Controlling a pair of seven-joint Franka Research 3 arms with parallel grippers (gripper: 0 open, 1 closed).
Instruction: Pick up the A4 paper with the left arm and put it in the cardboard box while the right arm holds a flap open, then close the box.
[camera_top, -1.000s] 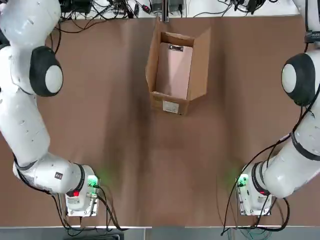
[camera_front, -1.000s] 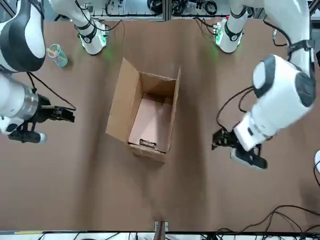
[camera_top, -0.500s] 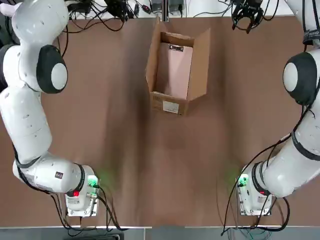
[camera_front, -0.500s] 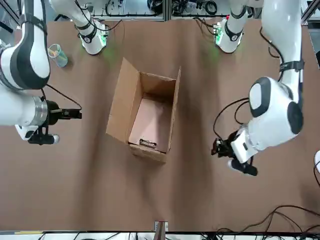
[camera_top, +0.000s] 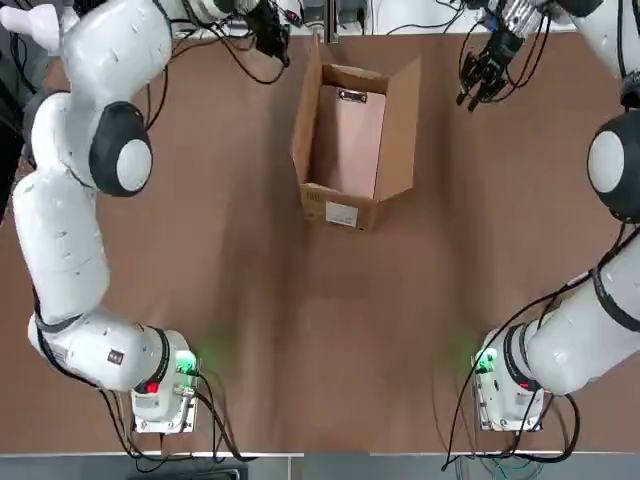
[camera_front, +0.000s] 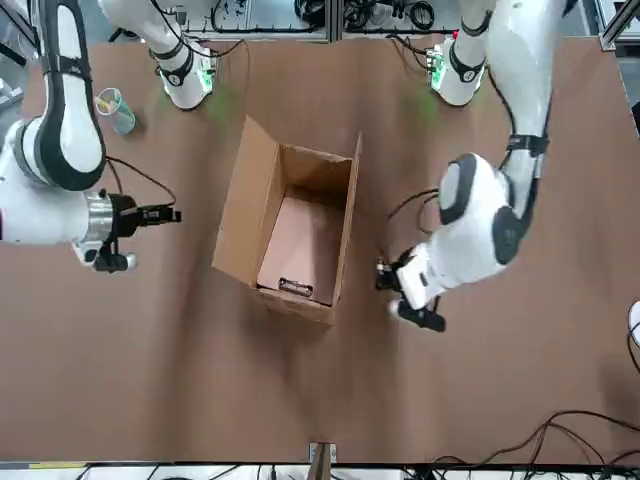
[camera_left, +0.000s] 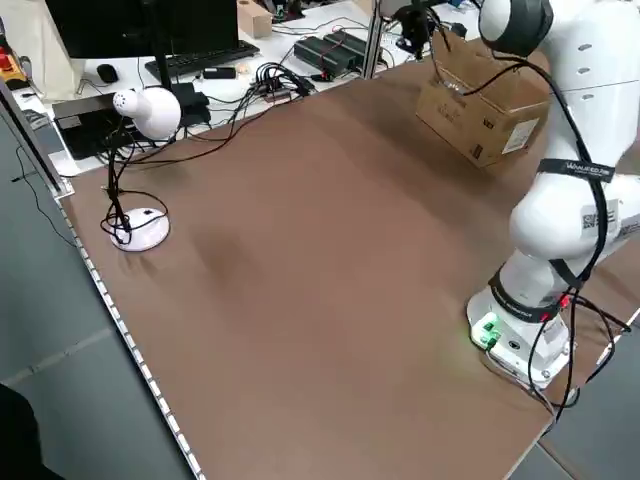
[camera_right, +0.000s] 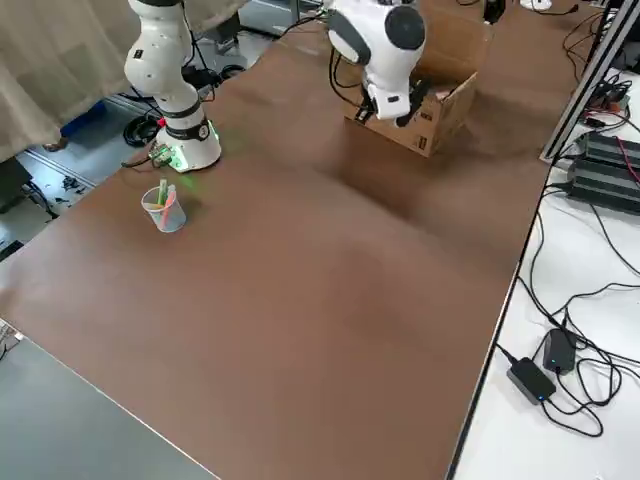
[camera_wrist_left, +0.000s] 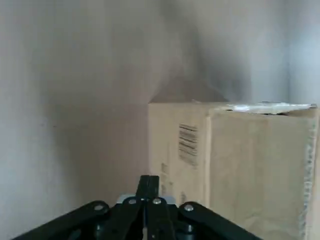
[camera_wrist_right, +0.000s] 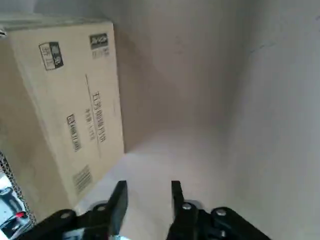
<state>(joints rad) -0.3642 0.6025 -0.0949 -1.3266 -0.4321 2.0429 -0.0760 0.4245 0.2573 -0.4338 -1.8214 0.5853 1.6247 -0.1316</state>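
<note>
Paper lay in the open cardboard box (camera_top: 352, 140).
I had the left pincer (camera_front: 383, 277) pinched together, the right pincer (camera_front: 172, 214) narrowly parted, both flanking it over bare bench (camera_top: 330, 320).

The cardboard box (camera_top: 350, 140) stands open near the far edge of the table (camera_top: 300, 330), and its mouth is not covered from above. The two long flaps (camera_front: 243, 205) are raised at both sides and block a sideways entry. The left tool (camera_front: 383, 277) is found just beside one flap, the right tool (camera_front: 172, 214) close beside the other. A cup (camera_front: 115, 110) stands near the right arm's base. The near half of the table is free.
</note>
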